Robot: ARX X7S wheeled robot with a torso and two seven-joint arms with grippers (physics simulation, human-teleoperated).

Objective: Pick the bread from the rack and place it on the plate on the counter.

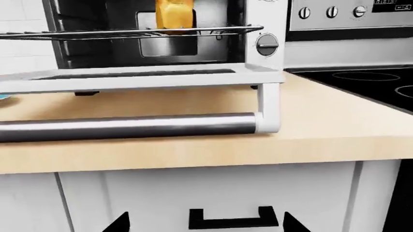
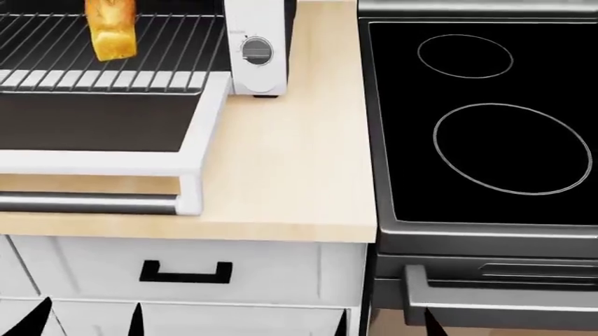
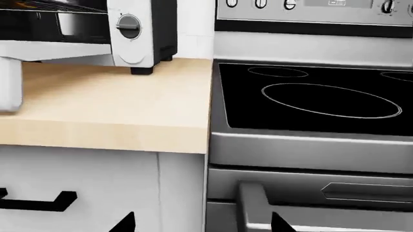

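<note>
Pale wood worktop (image 2: 280, 175) runs beside a black stovetop (image 2: 486, 119), carrying a small white oven (image 2: 254, 49) whose door (image 2: 103, 164) lies folded down, so the rack (image 2: 140, 42) is reachable from the front. On it stands the bread (image 2: 112, 29), upright and untouched. Both hands hang low before the drawers: left hand (image 1: 205, 224) and right hand (image 3: 201, 224) show only dark, spread tips, empty. A blue sliver at one edge may be the plate (image 1: 3, 97).
</note>
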